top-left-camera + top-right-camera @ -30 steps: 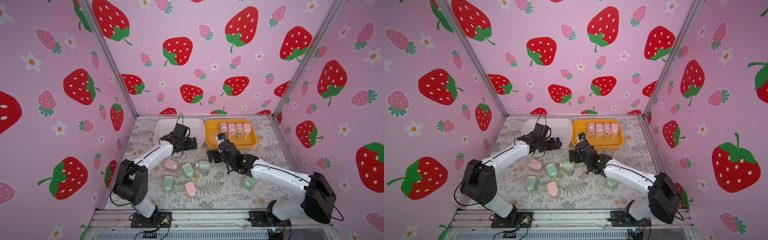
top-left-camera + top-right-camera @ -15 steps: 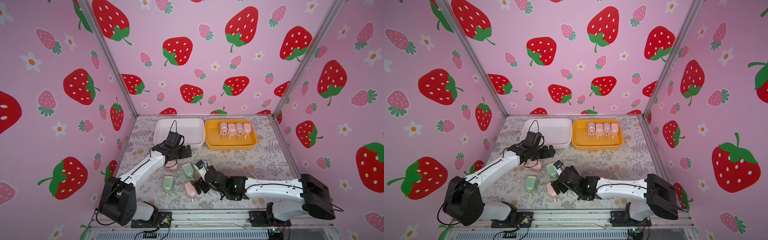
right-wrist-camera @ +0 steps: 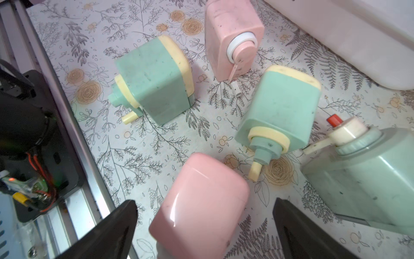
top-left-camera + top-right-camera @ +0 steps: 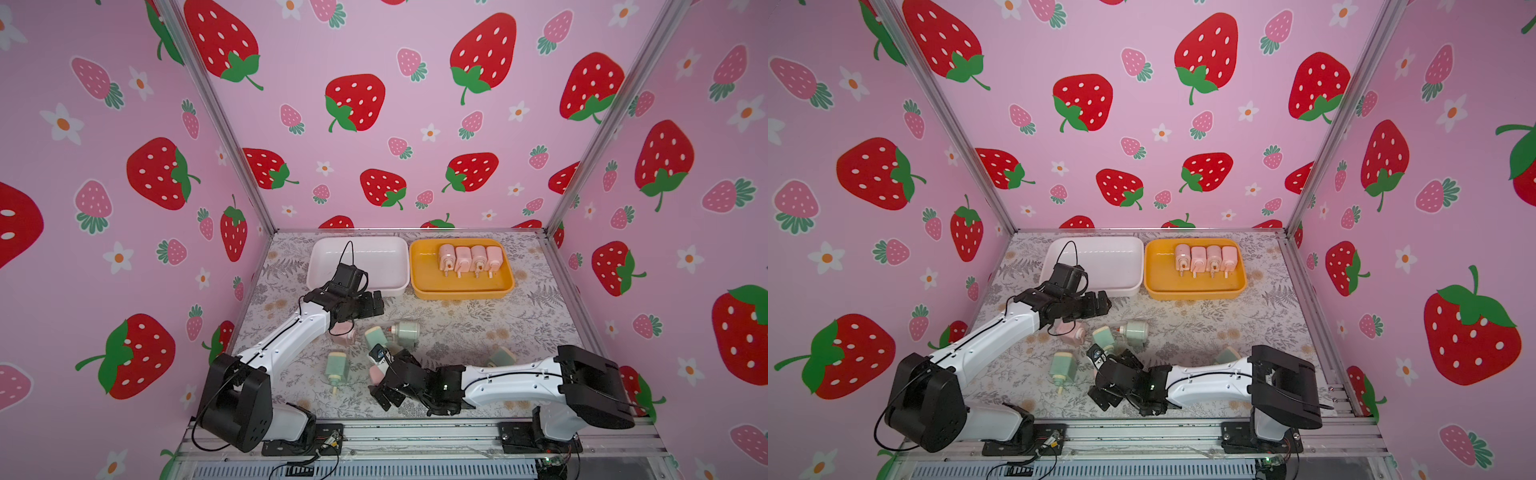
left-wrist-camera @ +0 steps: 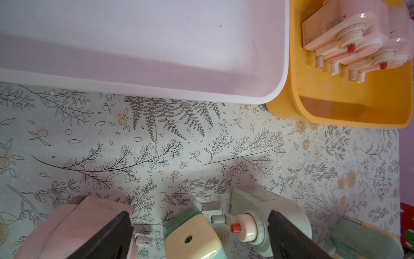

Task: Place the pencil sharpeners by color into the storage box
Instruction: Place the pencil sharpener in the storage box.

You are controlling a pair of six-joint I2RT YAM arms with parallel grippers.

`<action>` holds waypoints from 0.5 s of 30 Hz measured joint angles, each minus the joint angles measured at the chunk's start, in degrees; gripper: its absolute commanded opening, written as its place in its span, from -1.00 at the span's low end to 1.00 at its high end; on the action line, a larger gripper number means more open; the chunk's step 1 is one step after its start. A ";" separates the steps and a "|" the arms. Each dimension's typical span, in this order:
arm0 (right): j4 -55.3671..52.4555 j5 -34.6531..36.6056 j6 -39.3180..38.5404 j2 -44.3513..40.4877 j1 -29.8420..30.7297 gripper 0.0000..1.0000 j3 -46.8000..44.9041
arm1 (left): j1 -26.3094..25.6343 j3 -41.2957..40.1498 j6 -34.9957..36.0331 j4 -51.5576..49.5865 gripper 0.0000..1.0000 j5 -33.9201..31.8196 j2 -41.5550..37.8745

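Presently, contents of the booth as seen.

**Room:** 3 walls point(image 4: 415, 137) papered pink, printed with red and pink strawberries and white flowers. 2 aluminium corner posts point(image 4: 216, 124) run up from the back corners. An aluminium rail point(image 4: 415, 436) crosses the front edge, and both arm bases sit on it.

**Surface:** a pale mat point(image 4: 478, 324) printed with grey ferns and tan roses, lying flat across the floor.

**Trays:** the white tray point(image 4: 374, 253) is at the back of the mat. The yellow tray point(image 4: 422, 274) is just beside it and holds 4 pink sharpeners point(image 4: 469, 257) side by side in 1 row, cranks toward the front.

**Loose on the mat, 6 pencil sharpeners:**
- front green sharpener point(image 4: 336, 368), lying flat, crank toward the rail
- centre green sharpener point(image 4: 375, 336)
- red-knobbed green sharpener point(image 4: 406, 332), just beside the centre one
- far-right green sharpener point(image 4: 500, 356), half hidden behind the right arm point(image 4: 511, 376)
- rear pink sharpener point(image 4: 343, 332), partly under the left arm point(image 4: 291, 332)
- front pink sharpener point(image 3: 201, 201), near the rail

**Left gripper** point(image 5: 199, 214): jaws spread wide and holding nothing. It hovers over the rear pink sharpener and the red-knobbed green sharpener, in front of the white tray.

**Right gripper** point(image 3: 205, 203): jaws spread wide on either side of the front pink sharpener. A gap shows on each side, so nothing is pinched.
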 measured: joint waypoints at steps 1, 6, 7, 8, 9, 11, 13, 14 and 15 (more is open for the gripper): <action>-0.24 0.33 0.28 0.17 0.00 0.99 0.17 | 0.00 -0.09 -0.07 0.00 0.99 0.13 0.00; -3.17 0.81 0.72 0.39 0.00 0.99 0.76 | 0.00 -0.79 -0.37 0.17 0.99 0.17 -0.31; -3.85 0.87 0.70 0.39 0.00 0.99 1.05 | 0.00 -0.79 -0.37 0.22 0.99 0.15 -0.44; -4.81 1.05 0.68 0.39 0.00 1.00 1.49 | 0.00 -0.79 -0.39 0.35 0.99 0.15 -0.55; -5.53 1.31 0.70 0.39 0.02 1.00 1.73 | 0.00 -0.79 -0.42 0.48 0.99 0.15 -0.63; -6.27 1.86 0.70 0.37 0.02 0.99 1.77 | 0.00 -0.79 -0.46 0.76 0.99 0.17 -0.63; -7.39 2.78 0.79 0.33 0.02 0.99 1.77 | 0.00 -0.79 -0.55 1.01 0.99 0.17 -0.63; -8.20 3.34 0.79 0.31 0.02 0.99 1.77 | 0.00 -0.79 -0.57 1.11 0.99 0.20 -0.63; -9.05 3.78 0.76 0.28 0.02 0.98 1.75 | 0.00 -0.79 -0.59 1.18 0.99 0.20 -0.63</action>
